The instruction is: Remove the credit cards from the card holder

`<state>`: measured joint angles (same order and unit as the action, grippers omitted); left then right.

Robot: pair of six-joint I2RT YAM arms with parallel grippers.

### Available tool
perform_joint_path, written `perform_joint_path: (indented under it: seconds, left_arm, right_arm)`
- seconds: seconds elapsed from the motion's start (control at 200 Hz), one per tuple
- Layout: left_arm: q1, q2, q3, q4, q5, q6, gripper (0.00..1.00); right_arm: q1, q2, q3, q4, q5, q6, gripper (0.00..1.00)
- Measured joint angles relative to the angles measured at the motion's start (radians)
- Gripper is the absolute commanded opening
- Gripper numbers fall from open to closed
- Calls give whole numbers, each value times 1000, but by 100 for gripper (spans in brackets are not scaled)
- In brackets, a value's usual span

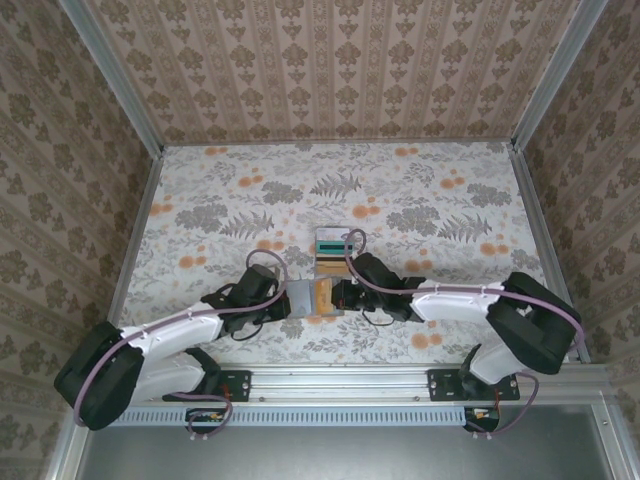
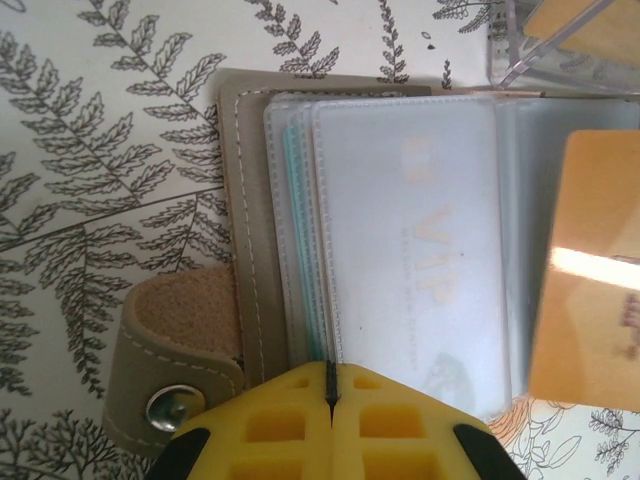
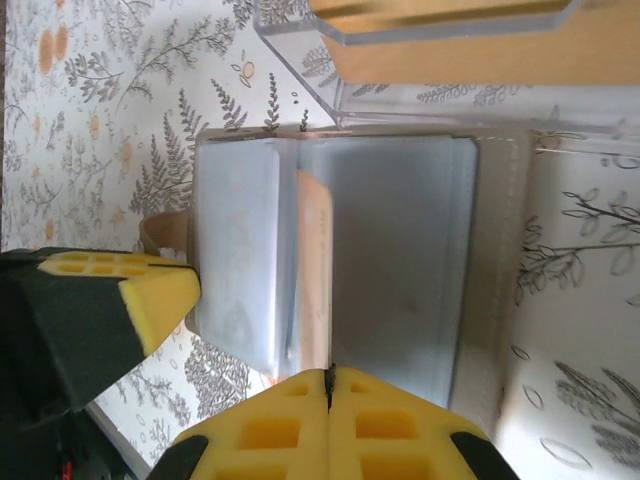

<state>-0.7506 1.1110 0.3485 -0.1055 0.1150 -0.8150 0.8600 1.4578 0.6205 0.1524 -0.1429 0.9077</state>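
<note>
The card holder [image 1: 303, 297] lies open near the table's front edge, between both grippers. In the left wrist view its taupe cover [image 2: 240, 200] and snap strap are on the left. Its clear pockets fan out, the top one holding a pale "VIP" credit card [image 2: 410, 250]. My left gripper [image 2: 330, 368] is shut on the near edge of the pocket leaves. A gold-tan credit card [image 2: 590, 290] stands tilted up at the right. My right gripper [image 3: 329, 375] is shut on the near edge of this card [image 3: 315, 260], which shows edge-on between pockets.
A clear acrylic stand [image 1: 332, 250] sits just beyond the holder, with a teal-green card [image 1: 332, 242] and a gold one [image 3: 480, 50] in it. Patterned walls and metal rails enclose the floral table [image 1: 450, 200].
</note>
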Motion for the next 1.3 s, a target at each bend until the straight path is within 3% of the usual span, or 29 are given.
perform_joint_path:
  seconds: [0.24, 0.415, 0.475, 0.515, 0.59, 0.655, 0.73, 0.83, 1.145, 1.3]
  left_arm:
    - [6, -36, 0, -49, -7, 0, 0]
    - [6, -54, 2, -83, -6, 4, 0]
    - [6, -59, 10, -99, -6, 9, 5]
    - [6, -62, 18, -109, -6, 13, 11]
    - [6, -76, 37, -126, -6, 27, 42]
    - [6, -93, 52, -138, -6, 35, 55]
    - [11, -114, 63, -145, -6, 51, 80]
    - [16, -142, 67, -153, -6, 56, 99]
    - [27, -256, 67, -209, -31, 69, 100]
    - [39, -287, 67, -228, -57, 69, 100]
  right_arm:
    - [0, -180, 31, -236, 45, -142, 0]
    - [0, -235, 156, -422, 98, -308, 0]
    - [0, -234, 214, -478, 118, -392, 0]
    - [0, -234, 249, -508, 132, -443, 0]
    - [0, -231, 306, -553, 159, -546, 0]
    - [0, -222, 345, -581, 179, -632, 0]
    - [0, -207, 380, -605, 199, -740, 0]
    - [0, -183, 411, -631, 216, -883, 0]
    - [0, 14, 605, -740, 276, -1291, 0]
    - [-7, 124, 636, -764, 317, -1416, 0]
